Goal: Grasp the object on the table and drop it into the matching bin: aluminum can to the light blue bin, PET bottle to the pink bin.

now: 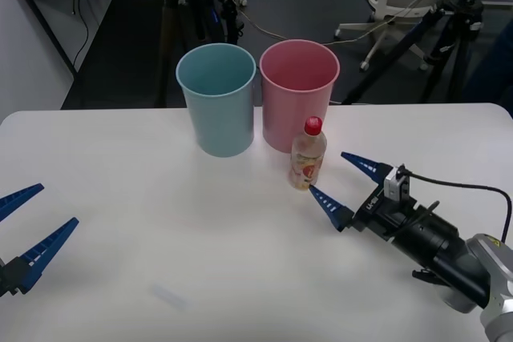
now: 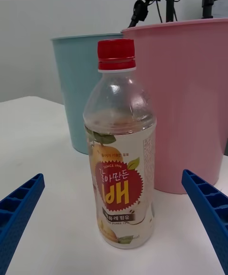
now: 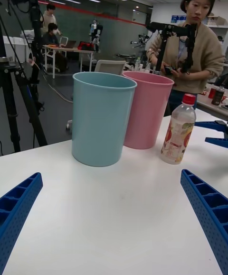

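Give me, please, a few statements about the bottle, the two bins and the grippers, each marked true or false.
1. The PET bottle stands upright on the table. True.
2. The bottle is lying inside the pink bin. False: it stands on the table in front of that bin.
3. The right gripper is open, with the bottle just ahead of its fingers. True.
4. The right gripper is shut on the bottle. False: its fingers are spread and apart from it.
5. The light blue bin is on the robot's right of the pink bin. False: it stands on the robot's left of it.
6. The left gripper is open at the table's near left edge, away from the bottle. True.
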Robot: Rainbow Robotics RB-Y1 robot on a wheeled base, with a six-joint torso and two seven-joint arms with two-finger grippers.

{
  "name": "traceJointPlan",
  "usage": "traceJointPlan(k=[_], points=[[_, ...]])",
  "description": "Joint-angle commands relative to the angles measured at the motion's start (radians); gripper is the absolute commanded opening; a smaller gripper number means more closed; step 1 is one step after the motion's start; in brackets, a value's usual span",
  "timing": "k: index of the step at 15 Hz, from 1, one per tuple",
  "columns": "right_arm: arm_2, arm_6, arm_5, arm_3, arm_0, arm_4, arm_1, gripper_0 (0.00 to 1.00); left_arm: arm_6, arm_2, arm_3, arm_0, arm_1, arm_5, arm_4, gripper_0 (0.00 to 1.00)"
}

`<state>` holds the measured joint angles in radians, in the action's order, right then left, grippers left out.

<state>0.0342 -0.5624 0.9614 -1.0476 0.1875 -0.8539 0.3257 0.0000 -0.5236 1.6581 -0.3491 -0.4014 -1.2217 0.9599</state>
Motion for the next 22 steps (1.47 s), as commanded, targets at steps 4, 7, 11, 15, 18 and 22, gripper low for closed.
traceJointPlan(k=[4,7,11,15,18,22], points=[[0.0,-0.014,-0.067,0.001,0.023,-0.025,-0.054,1.0,0.0,0.0,0.0,0.0,0.0,0.0,0.0,1.0],[-0.019,-0.03,-0.047,0.109,0.084,-0.027,-0.082,1.0,0.0,0.0,0.0,0.0,0.0,0.0,0.0,1.0],[-0.045,-0.05,-0.066,0.149,0.127,-0.062,-0.119,1.0,0.0,0.0,0.0,0.0,0.0,0.0,0.0,1.0],[-0.056,-0.065,-0.076,0.193,0.167,-0.062,-0.14,1.0,0.0,0.0,0.0,0.0,0.0,0.0,0.0,1.0],[-0.056,-0.073,-0.099,0.193,0.176,-0.062,-0.149,1.0,0.0,0.0,0.0,0.0,0.0,0.0,0.0,1.0],[-0.057,-0.082,-0.109,0.193,0.182,-0.063,-0.155,1.0,0.0,0.0,0.0,0.0,0.0,0.0,0.0,1.0]])
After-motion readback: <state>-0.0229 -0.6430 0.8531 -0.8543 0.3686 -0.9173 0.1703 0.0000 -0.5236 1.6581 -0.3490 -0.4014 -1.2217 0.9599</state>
